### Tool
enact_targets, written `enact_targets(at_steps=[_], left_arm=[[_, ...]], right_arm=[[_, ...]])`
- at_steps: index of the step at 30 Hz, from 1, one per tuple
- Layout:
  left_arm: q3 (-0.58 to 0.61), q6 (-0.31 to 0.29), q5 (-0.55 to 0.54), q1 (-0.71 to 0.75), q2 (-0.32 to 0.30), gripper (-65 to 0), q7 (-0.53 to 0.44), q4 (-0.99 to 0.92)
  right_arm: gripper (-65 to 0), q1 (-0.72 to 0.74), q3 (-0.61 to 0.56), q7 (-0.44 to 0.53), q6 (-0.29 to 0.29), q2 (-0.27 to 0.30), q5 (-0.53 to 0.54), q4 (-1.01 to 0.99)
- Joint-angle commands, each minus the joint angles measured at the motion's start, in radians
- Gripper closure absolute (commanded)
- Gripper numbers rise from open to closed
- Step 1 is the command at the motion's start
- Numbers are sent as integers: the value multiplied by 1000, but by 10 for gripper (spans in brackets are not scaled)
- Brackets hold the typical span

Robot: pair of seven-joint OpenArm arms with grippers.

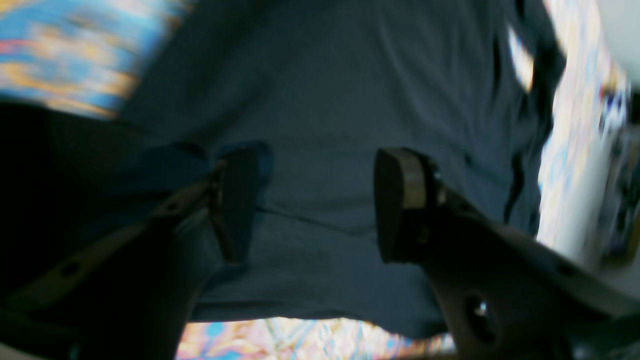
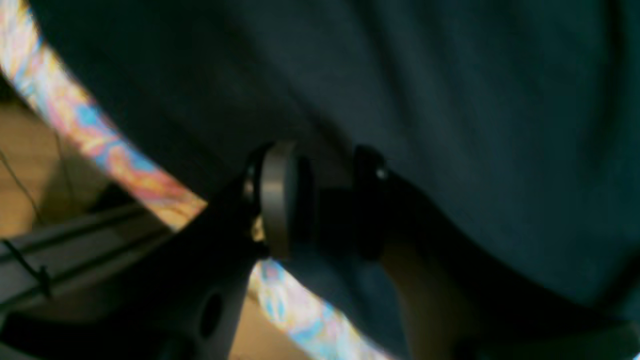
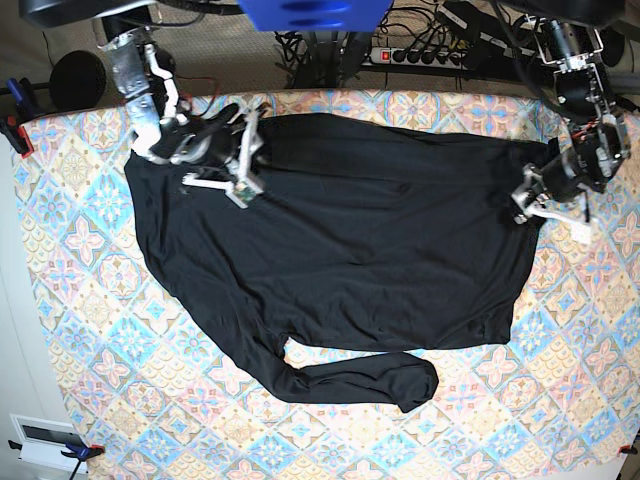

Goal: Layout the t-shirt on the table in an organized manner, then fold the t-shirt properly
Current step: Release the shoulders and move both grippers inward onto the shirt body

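In the left wrist view, the left hand (image 1: 320, 202) is being shown with its two fingers (image 1: 400, 200) standing wide apart. Between and beyond them the t-shirt (image 1: 325, 90) is lying as dark, softly creased fabric that is filling most of the picture. Nothing is being pinched between the pads. Blurred strips of the patterned tabletop (image 1: 65, 55) are being seen at the upper left, along the right side and at the bottom edge.

In the right wrist view, the right hand (image 2: 320, 200) is being shown with its fingers (image 2: 277, 200) partly apart, a narrow gap being left between them. The t-shirt (image 2: 450, 110) is spreading over the upper and right parts of the picture, and its edge is lying at the fingertips; whether cloth is being pinched in the gap cannot be told, as the area is dark and blurred. A diagonal band of the tabletop (image 2: 115, 155) is running along the left.

In the base view, the t-shirt (image 3: 350, 240) is lying spread over the middle and far part of the tabletop (image 3: 80, 330), with one long sleeve bent along its near edge toward the right. The right hand (image 3: 240, 160) is being held over the far-left part of the garment, and the left hand (image 3: 535, 195) is being held at its right edge. At this size, the finger spacing of either hand cannot be told here.
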Motion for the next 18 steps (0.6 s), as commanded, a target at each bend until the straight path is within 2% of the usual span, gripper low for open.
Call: enact_targets(at_steps=[1, 4, 7, 12, 18], left_arm=[[8, -3, -13, -17, -21, -363, -12, 39], [41, -3, -13, -17, -18, -363, -12, 69], [57, -3, -11, -23, -18, -363, -13, 66], [78, -3, 31, -23, -15, -363, -13, 66], [107, -3, 44, -23, -13, -363, -13, 68]], right_arm=[[-189, 13, -33, 29, -3, 9, -39, 16], [-191, 19, -129, 60, -3, 7, -137, 11], [-230, 19, -152, 61, -3, 7, -175, 8], [-306, 65, -169, 61, -3, 7, -175, -13], [-290, 174, -240, 61, -3, 6, -174, -44]])
